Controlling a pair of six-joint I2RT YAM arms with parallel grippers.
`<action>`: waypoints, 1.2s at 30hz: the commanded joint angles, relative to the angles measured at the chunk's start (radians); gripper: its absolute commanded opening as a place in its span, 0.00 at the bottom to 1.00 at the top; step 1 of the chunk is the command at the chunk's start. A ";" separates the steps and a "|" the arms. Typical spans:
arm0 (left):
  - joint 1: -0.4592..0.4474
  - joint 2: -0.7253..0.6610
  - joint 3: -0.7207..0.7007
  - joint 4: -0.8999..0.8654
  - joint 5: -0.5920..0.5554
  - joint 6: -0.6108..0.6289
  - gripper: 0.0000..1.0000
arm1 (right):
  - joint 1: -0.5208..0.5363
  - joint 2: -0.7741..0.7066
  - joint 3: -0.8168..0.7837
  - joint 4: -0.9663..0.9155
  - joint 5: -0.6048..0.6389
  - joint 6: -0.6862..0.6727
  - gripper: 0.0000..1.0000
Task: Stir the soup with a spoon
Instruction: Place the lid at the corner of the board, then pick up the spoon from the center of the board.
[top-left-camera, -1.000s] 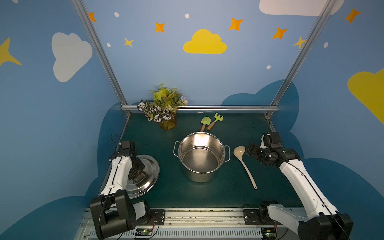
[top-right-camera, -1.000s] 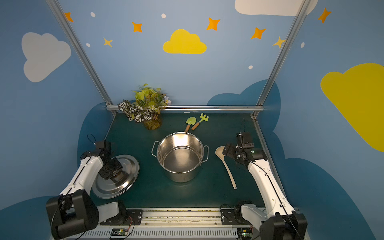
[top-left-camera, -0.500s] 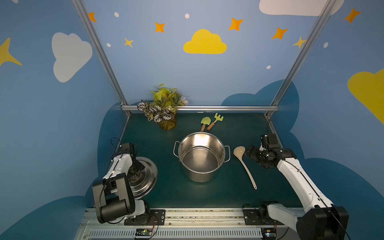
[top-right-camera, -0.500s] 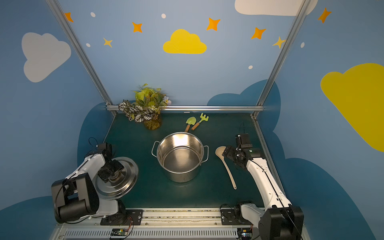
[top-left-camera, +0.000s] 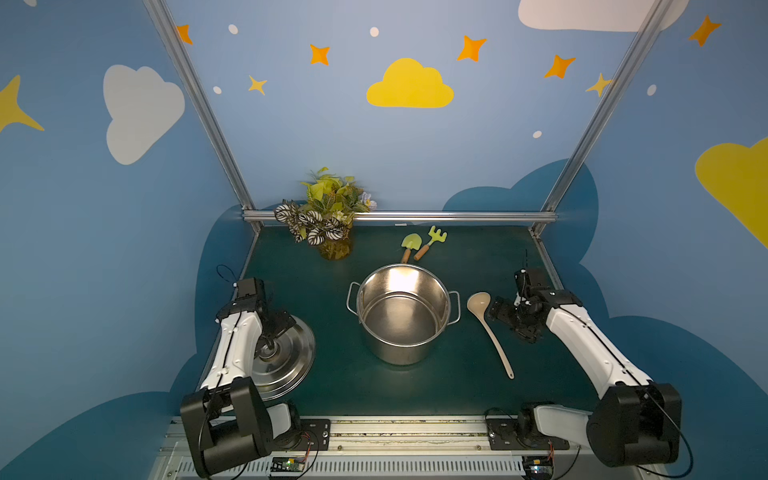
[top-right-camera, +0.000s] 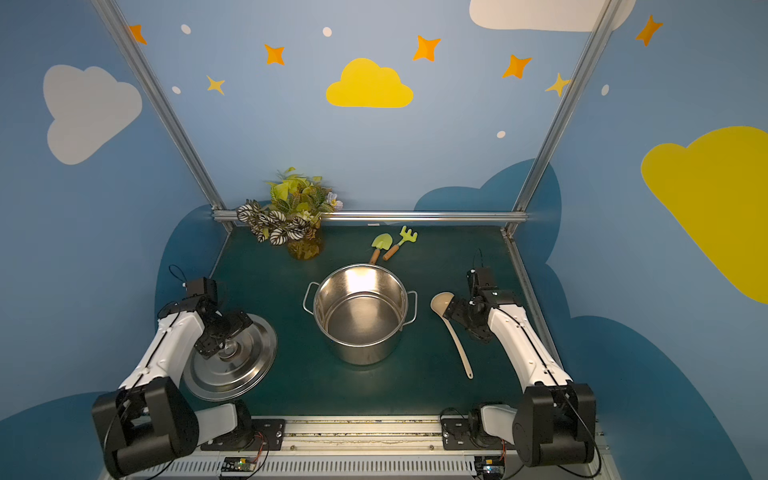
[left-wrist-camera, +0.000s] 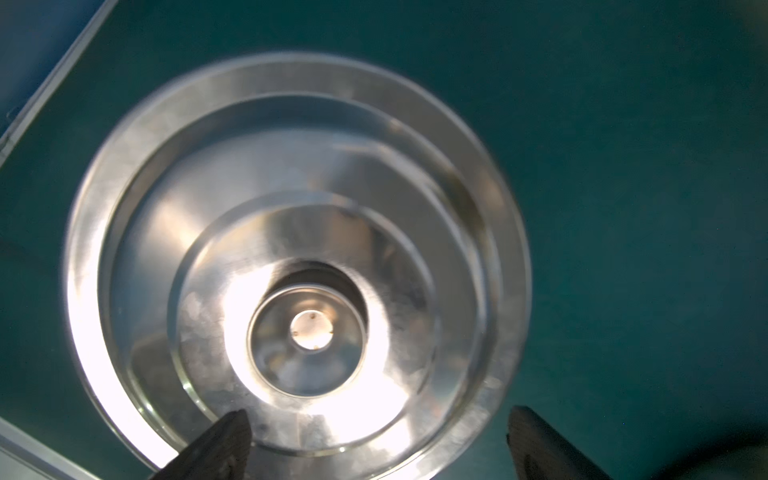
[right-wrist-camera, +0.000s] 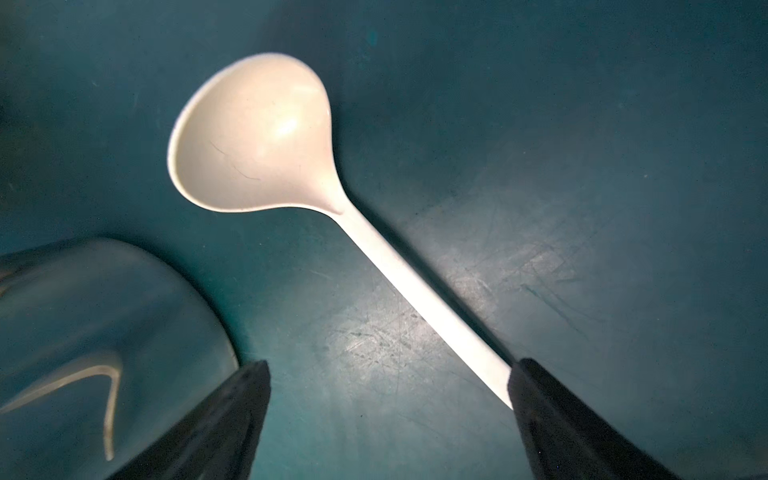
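The cream spoon (top-left-camera: 494, 340) (top-right-camera: 457, 345) lies flat on the green table to the right of the steel pot (top-left-camera: 399, 349) (top-right-camera: 361, 349), its bowl pointing to the back. The pot stands uncovered with a bare shiny bottom, and no soup is in view. My right gripper (top-left-camera: 509, 324) (top-right-camera: 465, 320) hovers open just right of the spoon's bowl end. In the right wrist view the spoon (right-wrist-camera: 257, 137) runs under one finger of the gripper (right-wrist-camera: 390, 370), untouched. My left gripper (top-left-camera: 276, 330) (left-wrist-camera: 378, 415) stands open above the pot lid (top-left-camera: 291, 365) (left-wrist-camera: 291, 208).
A potted plant (top-left-camera: 328, 220) stands at the back left. A small green shovel (top-left-camera: 410, 243) and rake (top-left-camera: 434, 239) lie behind the pot. Metal rails (top-left-camera: 399, 216) and blue walls close in the table. The pot's side (right-wrist-camera: 83, 332) is near the right gripper.
The left gripper has opened and let go of the lid's knob, and the lid now rests on the table. The right gripper has come lower and nearer over the spoon.
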 joint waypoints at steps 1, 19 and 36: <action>-0.075 -0.025 0.064 -0.037 0.059 0.017 1.00 | 0.014 0.037 -0.014 -0.039 -0.017 -0.024 0.93; -0.498 -0.072 0.311 -0.029 0.176 0.028 0.99 | 0.033 0.247 -0.081 0.081 -0.019 -0.067 0.77; -0.714 -0.078 0.401 -0.019 0.164 0.042 1.00 | 0.040 0.267 -0.079 0.125 -0.129 -0.126 0.15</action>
